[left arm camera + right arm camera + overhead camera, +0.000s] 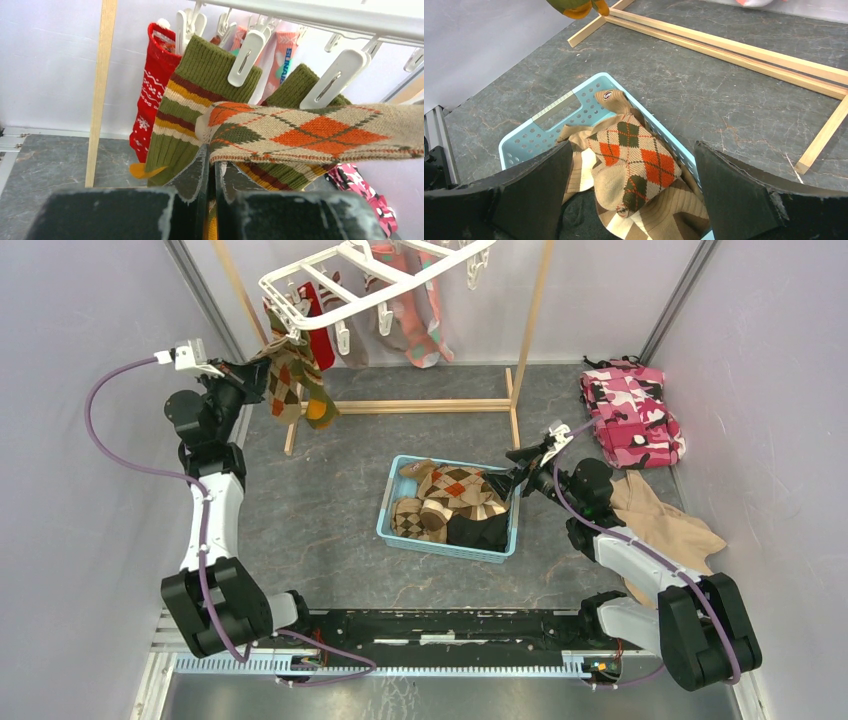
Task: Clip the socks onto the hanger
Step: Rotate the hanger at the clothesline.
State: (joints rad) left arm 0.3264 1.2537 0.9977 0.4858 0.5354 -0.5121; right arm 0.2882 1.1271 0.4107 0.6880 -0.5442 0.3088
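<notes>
Left gripper (211, 165) is pinching an argyle sock (310, 132), jaws nearly together on the fabric, and is holding it up just below the far left corner of the white hanger (320, 16); the sock is lying crosswise in front of the dangling clips (332, 80), and contact with a clip cannot be told. An olive striped sock (200, 95) and a red sock (150, 100) are hanging from clips behind it. Right gripper (634, 172) is hovering with jaws spread fully wide and gripping nothing, over the right end of the light blue basket (524, 145) in the middle of the table (704, 95). A heap of argyle socks (639, 165) is lying in the basket. The wooden frame stand (734, 47) is resting on the table beyond the basket. A pink camouflage cloth (630, 410) is lying at the far right corner of the table
</notes>
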